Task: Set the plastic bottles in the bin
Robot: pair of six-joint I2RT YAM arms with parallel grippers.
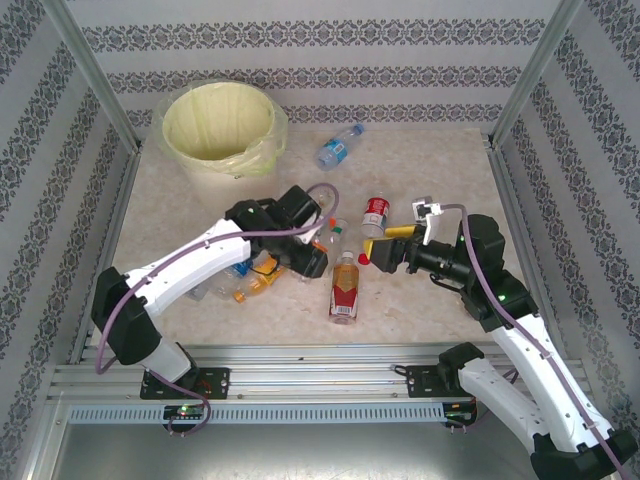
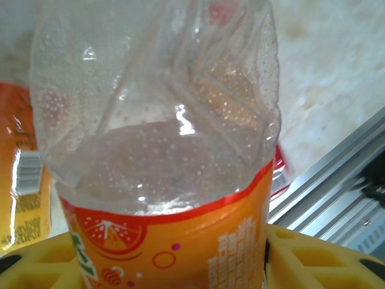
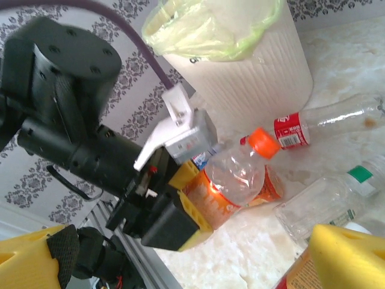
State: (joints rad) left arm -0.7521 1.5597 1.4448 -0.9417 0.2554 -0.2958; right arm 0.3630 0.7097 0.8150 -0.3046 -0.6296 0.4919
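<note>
My left jaws are clamped on the orange bottle (image 2: 156, 156), yellow pads (image 2: 307, 256) pressing either side of its label. It sticks straight out ahead of me, long axis across my fingers, and from the right wrist view its orange cap (image 3: 263, 142) points away from the wrist. The bin (image 1: 215, 178) sits at the far left corner of the desk (image 1: 430, 170), up and left of this grip. My left arm is plainly the nearer one, so carrying it falls to that side.

My right jaws are spread wide and hold nothing. They hover just beside a red bottle (image 1: 344, 287) lying on the desk, neck towards the far side.

Stuff I can't make out:
- From above, my left wrist covers the orange bottle, so I can't tell if it's off the desk yet.
- In the left wrist view the bottle's top runs off the frame.
- A pile (image 1: 250, 282) of bottles hides partly under my left forearm, so no count from me.
- A blue bottle (image 1: 340, 146) lies alone near the bin.
</note>
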